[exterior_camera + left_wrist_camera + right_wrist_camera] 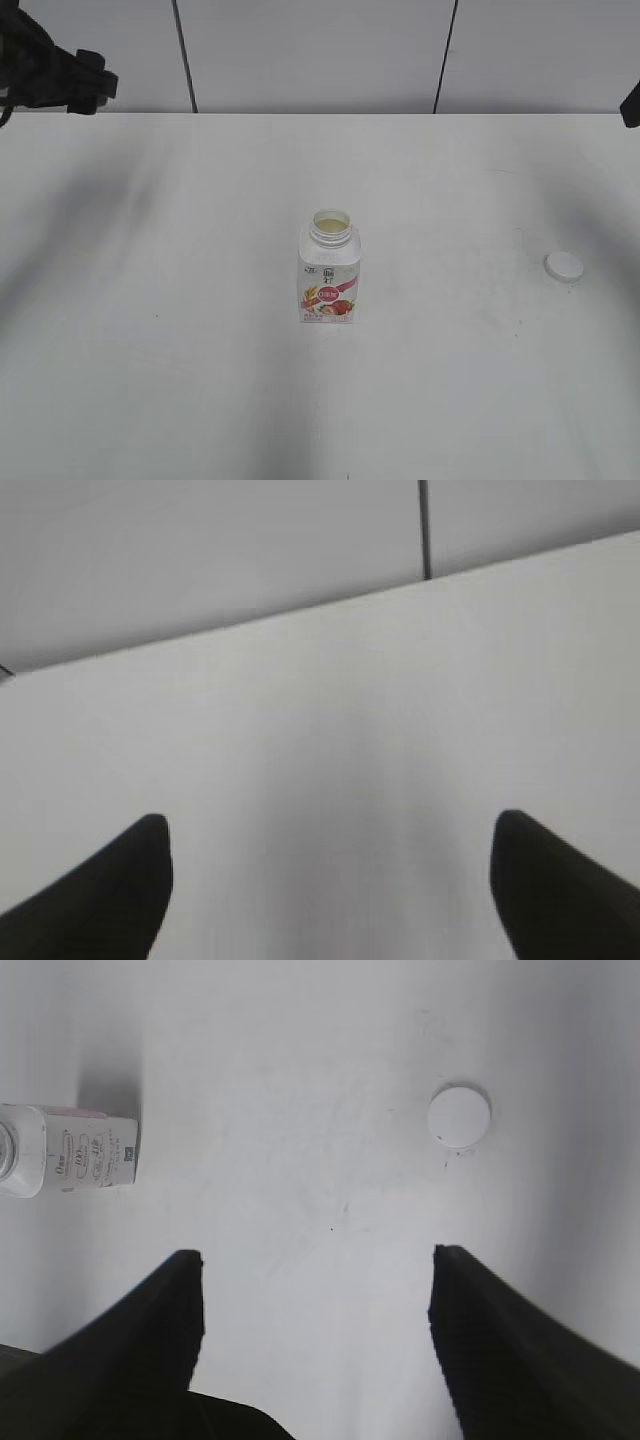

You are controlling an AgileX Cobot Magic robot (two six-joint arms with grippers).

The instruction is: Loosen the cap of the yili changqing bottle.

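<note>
Two grippers are mine, and neither has hold of anything. My left gripper [330, 880] hangs with its dark fingers [110, 895] spread wide over bare white worktop [330, 710], the grey wall panels behind it. My right gripper [315, 1330] is likewise wide apart above the worktop, nothing between its fingers. The yili changqing bottle [328, 272] stands upright near the middle of the worktop [150, 330], its wide neck uncovered and pale liquid showing inside, the pink-red label facing the exterior camera. The cap [563, 265] lies flat on the worktop well apart from the bottle, off to my right. From my right wrist, the cap [459, 1115] sits ahead, the bottle [65, 1148] at the left edge.
</note>
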